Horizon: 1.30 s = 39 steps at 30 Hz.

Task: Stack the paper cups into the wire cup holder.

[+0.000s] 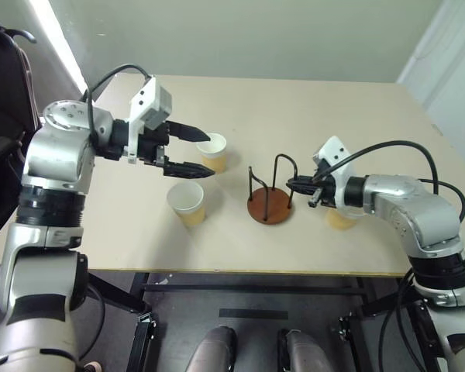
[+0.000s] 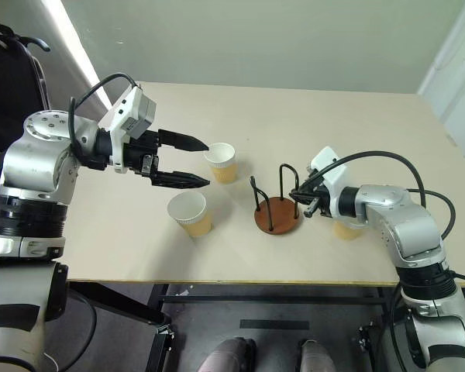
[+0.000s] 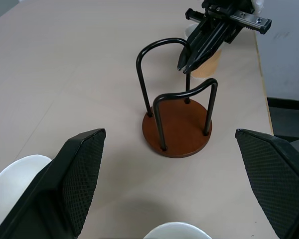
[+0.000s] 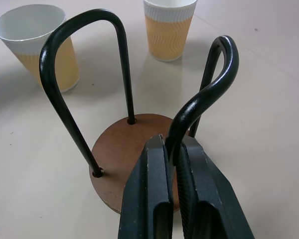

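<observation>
The wire cup holder (image 1: 270, 205), a reddish-brown disc with black wire loops, stands upright mid-table. My right gripper (image 4: 172, 144) is shut on one of its wire loops, pinching the wire just below the bend. A paper cup (image 1: 341, 220) stands behind that gripper, partly hidden by the wrist. Left of the holder stand two upright paper cups: a far one (image 1: 215, 152) and a near one (image 1: 187, 204). My left gripper (image 2: 208, 163) hovers above them, open wide, with nothing between its fingers (image 3: 77, 174), and it points toward the holder.
The beige table (image 1: 124, 240) runs to a front edge close below the near cup and the holder. A black chair (image 1: 4, 85) stands off the table's left side. Bare tabletop lies behind the cups and the holder.
</observation>
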Available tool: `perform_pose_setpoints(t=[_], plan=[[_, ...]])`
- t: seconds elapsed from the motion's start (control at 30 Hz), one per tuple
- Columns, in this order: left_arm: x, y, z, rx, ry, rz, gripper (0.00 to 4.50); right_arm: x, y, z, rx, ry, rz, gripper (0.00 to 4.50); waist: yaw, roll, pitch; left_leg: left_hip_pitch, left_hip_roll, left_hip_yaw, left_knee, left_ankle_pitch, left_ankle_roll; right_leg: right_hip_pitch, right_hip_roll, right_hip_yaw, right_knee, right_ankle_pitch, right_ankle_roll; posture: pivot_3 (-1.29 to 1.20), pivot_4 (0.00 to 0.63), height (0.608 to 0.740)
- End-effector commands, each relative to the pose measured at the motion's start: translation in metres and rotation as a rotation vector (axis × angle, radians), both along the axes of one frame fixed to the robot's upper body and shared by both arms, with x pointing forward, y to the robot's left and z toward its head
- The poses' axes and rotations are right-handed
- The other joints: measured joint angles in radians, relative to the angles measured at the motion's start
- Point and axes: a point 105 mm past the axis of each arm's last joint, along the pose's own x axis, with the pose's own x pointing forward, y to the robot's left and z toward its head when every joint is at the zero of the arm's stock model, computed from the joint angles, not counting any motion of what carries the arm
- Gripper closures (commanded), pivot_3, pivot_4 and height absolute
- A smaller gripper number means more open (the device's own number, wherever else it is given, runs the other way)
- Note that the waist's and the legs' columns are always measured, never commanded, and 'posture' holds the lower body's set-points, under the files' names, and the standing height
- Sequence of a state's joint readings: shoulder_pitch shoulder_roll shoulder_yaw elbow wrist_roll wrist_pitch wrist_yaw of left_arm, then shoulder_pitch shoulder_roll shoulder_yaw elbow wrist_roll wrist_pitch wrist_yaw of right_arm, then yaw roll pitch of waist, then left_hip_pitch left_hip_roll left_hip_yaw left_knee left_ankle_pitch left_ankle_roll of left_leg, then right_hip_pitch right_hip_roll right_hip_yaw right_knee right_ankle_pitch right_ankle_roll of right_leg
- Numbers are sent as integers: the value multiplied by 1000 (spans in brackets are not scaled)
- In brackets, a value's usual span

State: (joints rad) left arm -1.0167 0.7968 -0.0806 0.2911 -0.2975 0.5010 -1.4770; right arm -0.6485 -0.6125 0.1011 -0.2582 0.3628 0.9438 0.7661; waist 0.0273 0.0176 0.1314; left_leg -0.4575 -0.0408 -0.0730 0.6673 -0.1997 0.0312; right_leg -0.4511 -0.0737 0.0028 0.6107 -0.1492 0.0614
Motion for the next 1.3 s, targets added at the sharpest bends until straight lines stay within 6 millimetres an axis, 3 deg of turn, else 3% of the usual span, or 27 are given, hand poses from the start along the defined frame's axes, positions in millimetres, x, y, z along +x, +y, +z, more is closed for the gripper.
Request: perform_pose_setpoints(t=[0.03,0.1,0.2,0.4,0.6,0.83,1.0,1.3], plan=[[-3,-2,12,7,-57,-16,0,-6,5,6,-10,-43,26,4463,0,0,0,0,0,0,0,0,0,0,0,0,0,0,0,0,150,740],[-3,-2,11,8,-58,-17,0,-5,3,2,-22,-41,11,4463,0,0,0,0,0,0,0,0,0,0,0,0,0,0,0,0,150,740],[-2,-2,12,8,-63,-15,0,-2,0,-1,-34,-44,-6,3764,0,0,0,0,0,0,0,0,0,0,0,0,0,0,0,0,150,740],[0,-1,9,14,-70,-6,0,4,-3,-2,-43,-50,-40,1758,0,0,0,0,0,0,0,0,0,0,0,0,0,0,0,0,150,740],[1,-1,7,9,-72,-1,0,7,-9,11,-29,-93,-75,1758,0,0,0,0,0,0,0,0,0,0,0,0,0,0,0,0,150,740],[2,-2,2,26,-75,-5,0,6,-21,43,-1,-173,-121,1758,0,0,0,0,0,0,0,0,0,0,0,0,0,0,0,0,150,740],[3,-5,3,21,-76,-16,0,-14,-33,61,-44,-181,-55,1758,2,0,0,0,0,0,0,0,0,0,0,0,0,-1,0,0,150,740],[3,-11,4,9,-72,-38,0,-48,-54,45,-261,-78,103,1758,0,0,0,-1,0,0,0,0,0,0,0,0,0,-2,0,0,150,740]])
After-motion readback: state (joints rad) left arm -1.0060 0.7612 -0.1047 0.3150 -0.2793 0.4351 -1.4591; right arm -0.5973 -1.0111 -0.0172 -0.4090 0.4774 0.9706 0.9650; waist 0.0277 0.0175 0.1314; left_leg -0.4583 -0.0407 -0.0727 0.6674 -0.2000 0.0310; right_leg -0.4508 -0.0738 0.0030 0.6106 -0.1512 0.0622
